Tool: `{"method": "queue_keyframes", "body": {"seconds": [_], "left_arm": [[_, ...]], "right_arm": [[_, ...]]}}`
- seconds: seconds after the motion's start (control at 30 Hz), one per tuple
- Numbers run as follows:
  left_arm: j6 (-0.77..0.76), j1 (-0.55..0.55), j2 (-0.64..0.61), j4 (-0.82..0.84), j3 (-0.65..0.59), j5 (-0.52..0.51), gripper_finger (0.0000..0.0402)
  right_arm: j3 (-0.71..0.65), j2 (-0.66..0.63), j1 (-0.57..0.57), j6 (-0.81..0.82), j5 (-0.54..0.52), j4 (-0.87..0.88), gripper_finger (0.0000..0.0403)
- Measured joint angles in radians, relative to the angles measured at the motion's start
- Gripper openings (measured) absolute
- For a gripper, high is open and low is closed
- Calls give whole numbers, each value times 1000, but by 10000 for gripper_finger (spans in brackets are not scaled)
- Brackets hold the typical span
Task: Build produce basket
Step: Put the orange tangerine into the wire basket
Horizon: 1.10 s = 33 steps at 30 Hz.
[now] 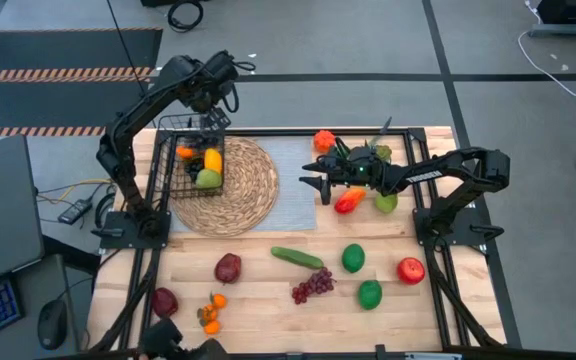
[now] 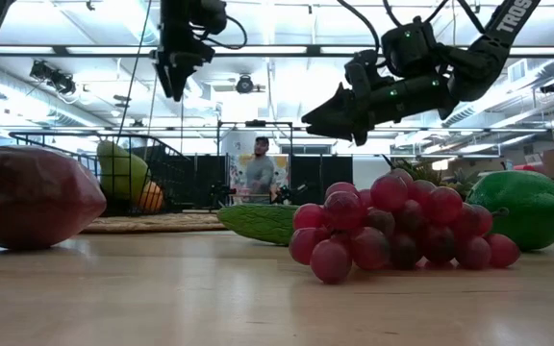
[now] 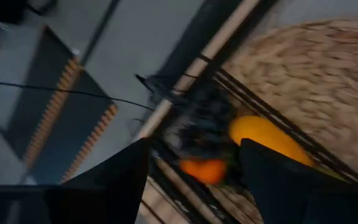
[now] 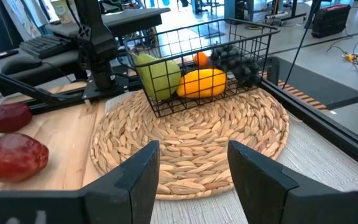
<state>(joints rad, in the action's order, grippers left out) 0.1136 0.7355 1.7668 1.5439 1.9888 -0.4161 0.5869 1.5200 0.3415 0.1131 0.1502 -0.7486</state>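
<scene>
High view. Black wire basket, upper left of centre, sitting on the left edge of a round woven mat; contents: yellow mango, green pear, small orange, and a dark item too indistinct to name. Left gripper directly above the basket's far end. Right gripper, fingers spread and empty, right of the mat over a grey cloth. Loose produce beside the right arm: orange-red mango, green lime, orange fruit. Lower table: cucumber, grapes, two limes and, red apple, dark red apples and, small oranges.

Low view. Grapes in the centre foreground, cucumber behind them, lime at right, dark red apple at left. Basket at mid left with pear inside. Both grippers hang above: left upper left, right upper centre. A person stands in the background centre.

Left wrist view. Fingers apart, nothing held; mango and orange below in the basket.

Right wrist view. Fingers parted and empty over the mat; basket in the upper centre.
</scene>
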Motion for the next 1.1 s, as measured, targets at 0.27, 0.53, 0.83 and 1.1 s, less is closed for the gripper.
{"method": "queue_keyframes", "body": {"seconds": [0.27, 0.53, 0.83, 1.1], "left_arm": [[-88, -136, -21, 28, 0, 158, 249], [-224, -318, -18, 27, 0, 159, 247], [-511, -534, -47, 31, -243, 145, 247], [-811, -773, -59, 26, -401, 281, 247]], "right_arm": [[0, 0, 0, 12, -1, 1, 196], [0, 0, 0, 19, -2, 2, 196], [-62, -18, 6, 38, -2, -31, 196], [-201, -35, 9, 113, 15, -255, 196]]}}
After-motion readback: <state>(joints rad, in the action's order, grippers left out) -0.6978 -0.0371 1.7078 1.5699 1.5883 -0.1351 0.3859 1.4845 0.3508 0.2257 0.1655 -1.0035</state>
